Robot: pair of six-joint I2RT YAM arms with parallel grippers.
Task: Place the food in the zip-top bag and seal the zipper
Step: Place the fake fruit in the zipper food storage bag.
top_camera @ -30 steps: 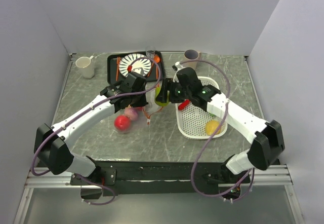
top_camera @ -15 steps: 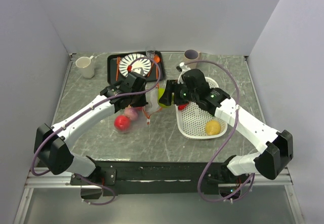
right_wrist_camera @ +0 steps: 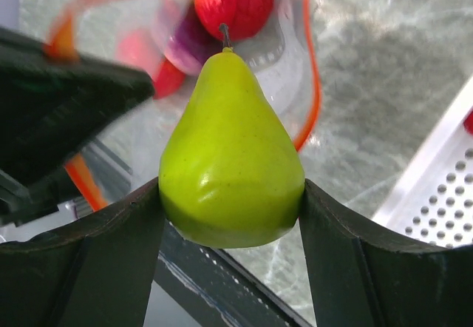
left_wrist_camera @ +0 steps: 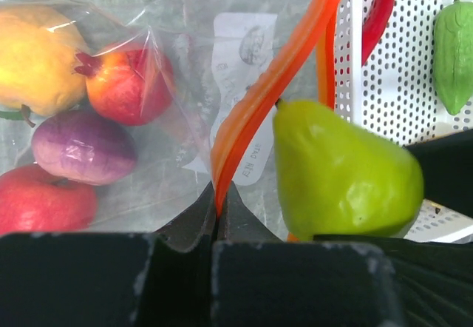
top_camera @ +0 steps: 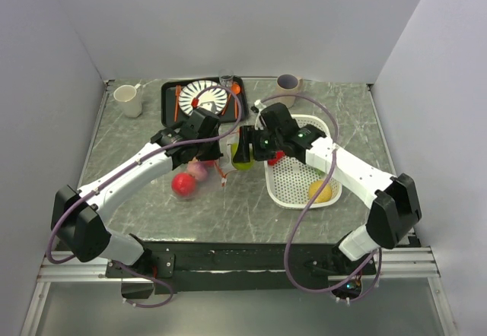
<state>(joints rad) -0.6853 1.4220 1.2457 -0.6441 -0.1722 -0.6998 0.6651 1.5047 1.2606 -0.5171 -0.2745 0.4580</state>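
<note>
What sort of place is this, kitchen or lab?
Probably a lab robot cell, not a kitchen: bare white walls boxing in the table, metal rail along its near edge, glossy toy-like pear.

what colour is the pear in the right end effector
Yellow-green, a glossy pear; shows best in the right wrist view.

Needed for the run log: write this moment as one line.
left gripper: shut on zipper | right gripper: holds pear at zip-top bag mouth | inside bag: four pieces | basket: holds more food
</note>
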